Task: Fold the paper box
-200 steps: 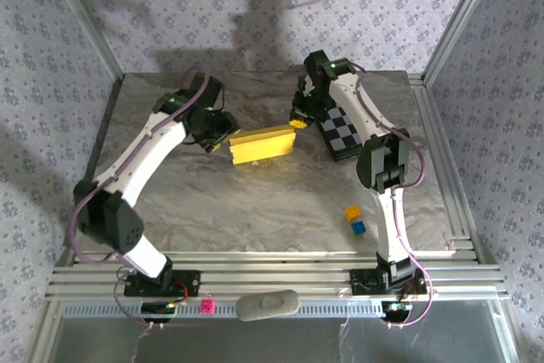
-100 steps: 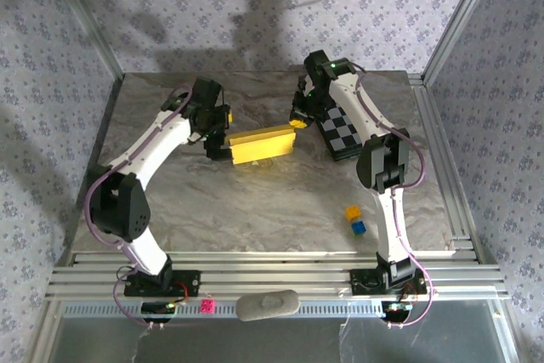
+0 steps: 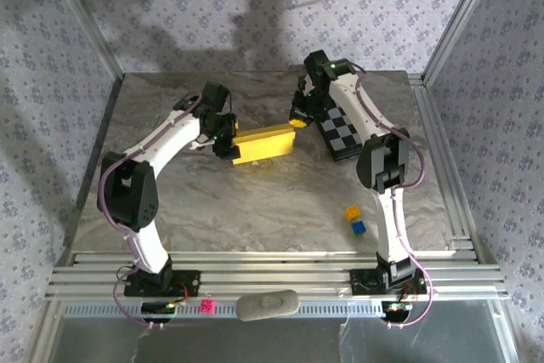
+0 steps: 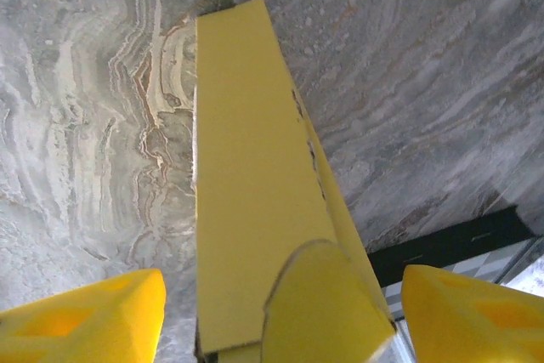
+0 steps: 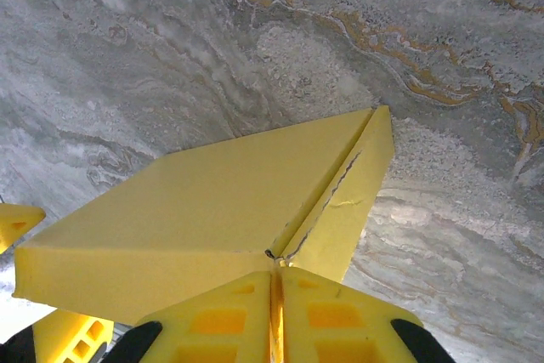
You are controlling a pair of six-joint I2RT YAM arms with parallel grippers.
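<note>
The paper box (image 3: 263, 144) is a flat yellow cardboard box lying mid-table, long side running left to right. My left gripper (image 3: 225, 138) is at its left end. In the left wrist view the box (image 4: 255, 176) runs away from me between the two yellow fingers (image 4: 85, 316), which stand apart on either side of a rounded flap (image 4: 327, 312); the left gripper (image 4: 282, 282) is open. My right gripper (image 3: 299, 120) is at the box's right end. In the right wrist view the right gripper (image 5: 276, 271) is shut, its fingers pressed together on a thin edge at the corner of the box (image 5: 212, 201).
A black-and-white chequered board (image 3: 344, 132) lies just right of the box, under the right arm, and shows again (image 4: 459, 252) beyond the left gripper's right finger. A small yellow cube (image 3: 352, 211) and a blue cube (image 3: 359, 227) sit near the front right. Aluminium rails (image 3: 272, 274) border the near edge.
The left arm has swung in and moved its gripper right, up to the box's left end, so the fingers now straddle it. The right arm and the box have stayed still.
</note>
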